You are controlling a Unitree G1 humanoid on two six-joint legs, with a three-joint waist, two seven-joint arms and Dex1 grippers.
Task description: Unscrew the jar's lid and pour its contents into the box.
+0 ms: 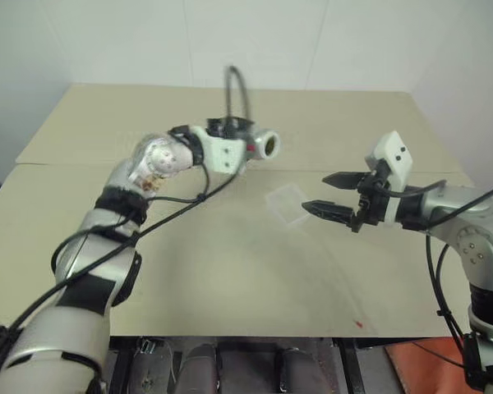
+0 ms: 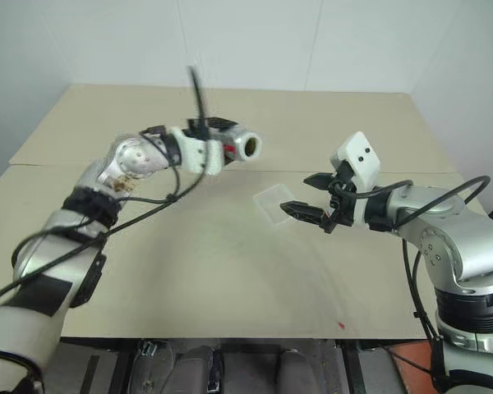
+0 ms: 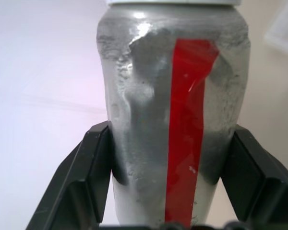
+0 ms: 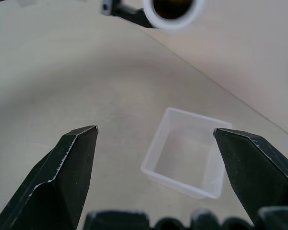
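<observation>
Lying on its side in mid-air, the jar (image 1: 264, 145) points its open mouth toward the right gripper (image 1: 325, 194), long axis roughly level above the table (image 1: 230, 279). The left gripper (image 3: 168, 158) clamps its red-striped body. Right gripper's jaws gape empty, the clear box (image 4: 185, 160) resting on the table below and ahead of them.
</observation>
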